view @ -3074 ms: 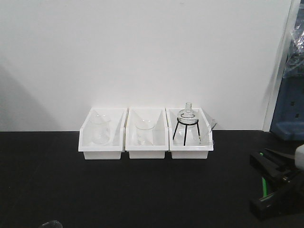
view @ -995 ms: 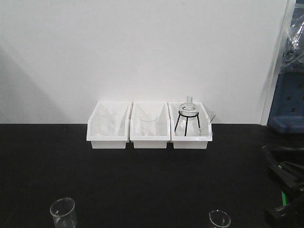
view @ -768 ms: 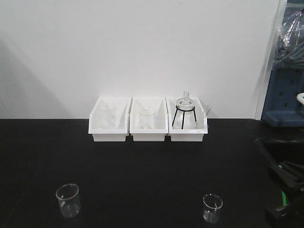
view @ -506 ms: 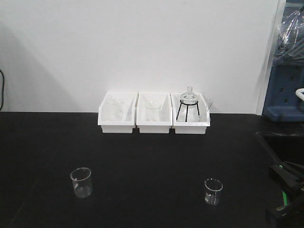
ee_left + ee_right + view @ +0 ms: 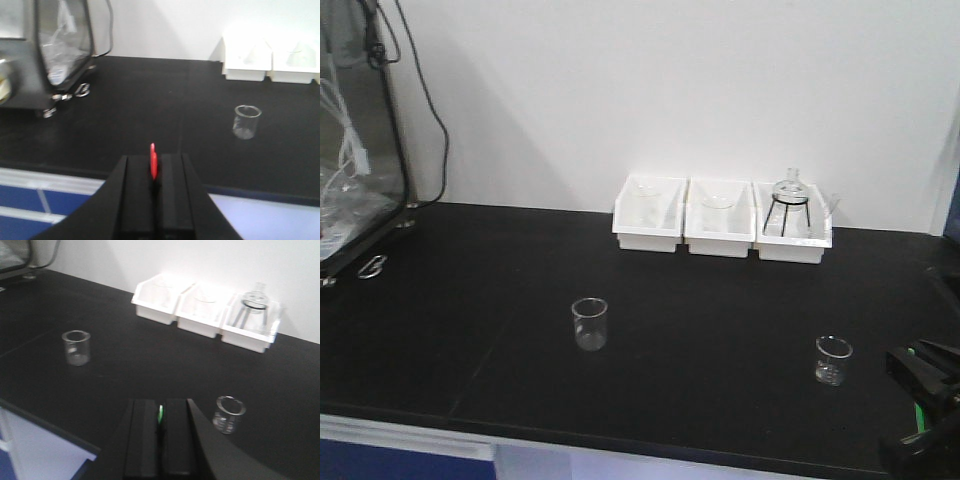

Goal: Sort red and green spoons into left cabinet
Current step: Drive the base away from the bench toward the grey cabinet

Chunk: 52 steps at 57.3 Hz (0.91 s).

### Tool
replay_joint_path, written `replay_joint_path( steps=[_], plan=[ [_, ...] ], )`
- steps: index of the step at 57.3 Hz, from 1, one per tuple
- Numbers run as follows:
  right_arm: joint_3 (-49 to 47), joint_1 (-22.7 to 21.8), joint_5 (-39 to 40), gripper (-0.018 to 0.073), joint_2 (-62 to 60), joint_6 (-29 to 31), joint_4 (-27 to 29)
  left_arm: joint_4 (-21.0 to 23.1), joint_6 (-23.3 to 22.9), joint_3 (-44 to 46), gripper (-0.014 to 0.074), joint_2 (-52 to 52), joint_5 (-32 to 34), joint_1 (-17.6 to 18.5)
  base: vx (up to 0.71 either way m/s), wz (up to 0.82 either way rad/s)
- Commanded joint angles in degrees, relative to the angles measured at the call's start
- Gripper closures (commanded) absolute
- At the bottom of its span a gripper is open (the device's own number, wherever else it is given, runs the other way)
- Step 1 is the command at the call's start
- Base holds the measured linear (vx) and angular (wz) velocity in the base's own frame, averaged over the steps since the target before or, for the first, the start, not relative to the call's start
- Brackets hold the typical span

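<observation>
Red spoon is clamped by the left gripper; green spoon is clamped by the right gripper.

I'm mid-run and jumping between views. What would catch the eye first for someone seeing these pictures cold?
The bright colour stands out: a sliver of red spoon pinched in the left hand, and a sliver of green spoon pinched in the right hand. Beyond them, three white bins sit in a row by the wall at the back of the black table. Two clear beakers stand apart in front.
</observation>
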<state>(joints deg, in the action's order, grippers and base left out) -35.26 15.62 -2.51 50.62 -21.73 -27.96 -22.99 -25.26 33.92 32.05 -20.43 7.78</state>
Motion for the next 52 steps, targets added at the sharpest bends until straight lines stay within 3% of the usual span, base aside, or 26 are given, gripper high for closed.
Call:
replay_joint_path(
  steps=[1, 52],
  plan=[
    [-1.74, -0.09, 3.78, 0.0565, -0.71, 0.10, -0.18, -0.26, -0.57, 1.62, 0.0531, -0.06, 4.12, 0.24, -0.22, 0.47],
    [-1.74, -0.09, 3.78, 0.0565, -0.71, 0.10, -0.18, -0.26, -0.57, 1.62, 0.0531, -0.06, 4.12, 0.24, -0.08, 0.68]
  ],
)
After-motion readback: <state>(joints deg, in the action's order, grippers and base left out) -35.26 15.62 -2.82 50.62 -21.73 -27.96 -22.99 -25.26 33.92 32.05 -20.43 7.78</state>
